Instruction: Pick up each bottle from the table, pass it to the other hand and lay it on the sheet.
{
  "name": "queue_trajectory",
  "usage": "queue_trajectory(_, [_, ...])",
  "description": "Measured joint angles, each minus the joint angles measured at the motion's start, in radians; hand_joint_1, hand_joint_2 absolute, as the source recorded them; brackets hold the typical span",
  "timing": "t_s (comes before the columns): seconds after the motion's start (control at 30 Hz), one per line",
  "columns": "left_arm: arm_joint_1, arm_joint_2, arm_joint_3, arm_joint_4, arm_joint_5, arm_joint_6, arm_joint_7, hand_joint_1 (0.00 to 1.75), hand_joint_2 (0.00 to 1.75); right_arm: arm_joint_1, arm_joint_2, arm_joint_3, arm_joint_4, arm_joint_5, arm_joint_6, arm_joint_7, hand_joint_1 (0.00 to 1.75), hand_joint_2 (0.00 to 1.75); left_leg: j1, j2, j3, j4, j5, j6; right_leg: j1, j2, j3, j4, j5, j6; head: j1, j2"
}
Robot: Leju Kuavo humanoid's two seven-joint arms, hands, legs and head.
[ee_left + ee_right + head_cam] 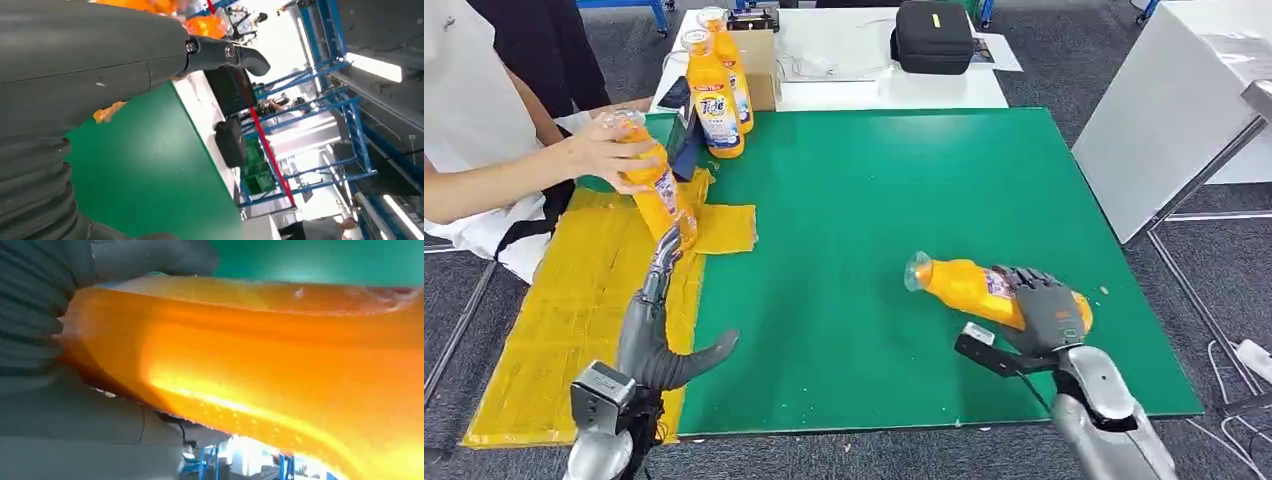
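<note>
Our right hand (pixel 1042 308) has its dark fingers (pixel 1024 280) wrapped over an orange bottle (pixel 969 285) held on its side above the green counter (pixel 904 200). The bottle's clear cap end points away from the fingers toward our left; in the right wrist view the bottle (pixel 260 365) sits pressed against the hand.

Our left hand (pixel 659 300) reaches up over the yellow sheet (pixel 564 320). Its fingertips (pixel 664 250) touch the lower end of a second orange bottle (pixel 656 185), but they do not close around it. The thumb (pixel 699 360) juts out sideways, holding nothing. A person's hand (pixel 609 150) grips that bottle near its top, just beyond our fingertips.

Farther out from the left fingers, two more orange bottles (pixel 717 95) stand upright at the counter's far edge, beside a cardboard box (pixel 759 65). Beyond them, a black case (pixel 932 35) rests on a white table (pixel 854 85).
</note>
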Motion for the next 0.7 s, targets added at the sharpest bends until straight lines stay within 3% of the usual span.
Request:
queue_trajectory(0.1, [0.0, 0.0, -0.012, 0.005, 0.023, -0.058, 0.06, 0.0, 1.75, 0.046, 0.069, -0.047, -0.129, -0.2, -0.005, -0.097, 1.75, 1.75, 0.0, -0.004, -0.003, 0.0, 0.0, 0.0, 0.0, -0.002, -0.001, 0.0, -0.001, 0.0, 0.0, 0.0])
queue_trajectory(0.27, [-0.026, 0.008, -0.031, 0.053, 0.044, -0.121, 0.133, 0.0, 1.75, 0.089, 0.149, -0.056, -0.272, -0.339, 0.022, -0.163, 1.69, 1.75, 0.0, -0.003, -0.004, 0.0, -0.001, 0.0, 0.0, -0.002, -0.002, 0.0, -0.001, 0.0, 0.0, 0.0])
queue_trajectory(0.33, [-0.041, 0.012, -0.039, 0.071, 0.066, -0.147, 0.144, 0.0, 1.75, 0.092, 0.175, -0.054, -0.303, -0.402, 0.047, -0.184, 1.75, 1.75, 0.0, -0.003, -0.004, 0.0, -0.001, 0.0, -0.001, -0.002, -0.002, 0.0, -0.001, 0.0, 0.0, 0.0])
queue_trajectory(0.53, [-0.09, 0.019, -0.068, 0.113, 0.166, -0.201, 0.173, 0.0, 1.75, 0.09, 0.236, -0.05, -0.32, -0.708, 0.227, -0.232, 1.69, 1.75, 0.0, -0.004, -0.004, 0.0, 0.0, 0.0, -0.001, -0.002, -0.002, 0.0, -0.001, 0.0, 0.0, 0.0])
queue_trajectory(0.7, [-0.144, 0.019, -0.104, 0.141, 0.262, -0.259, 0.192, 0.0, 1.75, 0.062, 0.297, -0.009, -0.274, -0.745, 0.278, -0.246, 1.75, 1.75, 0.0, -0.003, -0.004, 0.0, 0.0, 0.0, 0.0, -0.001, -0.002, 0.0, 0.0, 0.0, 0.0, 0.0])
